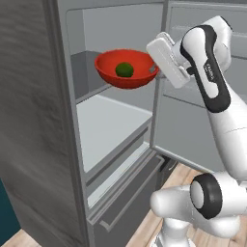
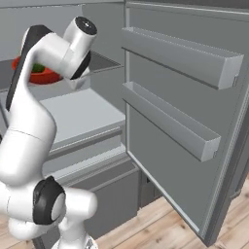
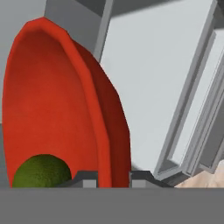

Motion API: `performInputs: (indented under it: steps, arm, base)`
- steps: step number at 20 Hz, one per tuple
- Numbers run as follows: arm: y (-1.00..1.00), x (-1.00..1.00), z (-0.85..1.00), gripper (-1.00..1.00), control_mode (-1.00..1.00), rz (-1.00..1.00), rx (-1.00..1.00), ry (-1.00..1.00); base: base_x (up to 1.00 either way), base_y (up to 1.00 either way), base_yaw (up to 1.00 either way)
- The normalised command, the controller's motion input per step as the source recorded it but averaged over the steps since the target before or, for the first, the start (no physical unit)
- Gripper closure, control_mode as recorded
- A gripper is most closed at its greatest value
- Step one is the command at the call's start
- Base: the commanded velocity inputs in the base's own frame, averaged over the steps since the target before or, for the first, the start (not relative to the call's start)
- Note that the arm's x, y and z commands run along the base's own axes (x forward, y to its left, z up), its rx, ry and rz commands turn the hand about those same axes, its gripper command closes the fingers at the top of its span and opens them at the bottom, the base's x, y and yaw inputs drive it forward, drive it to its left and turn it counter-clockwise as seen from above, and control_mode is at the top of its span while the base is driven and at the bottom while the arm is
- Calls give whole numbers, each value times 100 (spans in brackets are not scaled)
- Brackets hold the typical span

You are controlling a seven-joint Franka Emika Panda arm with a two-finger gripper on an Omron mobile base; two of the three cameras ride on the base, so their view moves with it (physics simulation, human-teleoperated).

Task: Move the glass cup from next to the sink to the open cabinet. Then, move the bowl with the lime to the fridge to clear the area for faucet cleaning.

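Left base view gives you the big picture: the fridge (image 1: 116, 144) stands open w/ its door swung out to the right, pale shelves bare, and the arm reaches in at upper-shelf height. You're on the 2nd step, by my read: bowl to fridge. No cup or cabinet in these pics, so I can't confirm step 1 from here.

Door racks (image 2: 185, 63) in the right base view look empty, as far as I can see.

The bowl (image 1: 126, 67) hangs in the air just above the upper shelf (image 1: 94, 67), roughly level, not yet resting on anything. Inside it sits the lime (image 1: 124, 69), near the middle.

The gripper (image 3: 113, 177) is closed tight on the bowl's rim; hand view shows one fingertip inside the red wall, one outside.

Next move, as I judge it: ease fwd and down so the bowl seats flat on a shelf, then release. Keep it level, else the lime may roll out.
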Motion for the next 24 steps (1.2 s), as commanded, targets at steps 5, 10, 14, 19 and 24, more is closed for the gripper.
performInputs:
  steps: [5,10,14,19,24]
  arm:
    - [42,48,0,100,-100,-2,0,0]
    - [50,64,-9,100,-100,-4,0,0]
    - [42,58,-49,100,-100,-3,0,10]
    - [44,74,-32,100,-100,-3,0,10]
    - [54,89,-24,100,-100,-7,0,6]
  base:
    - [0,0,0]
    - [0,0,0]
    - [0,0,0]
    - [0,0,0]
    - [0,0,0]
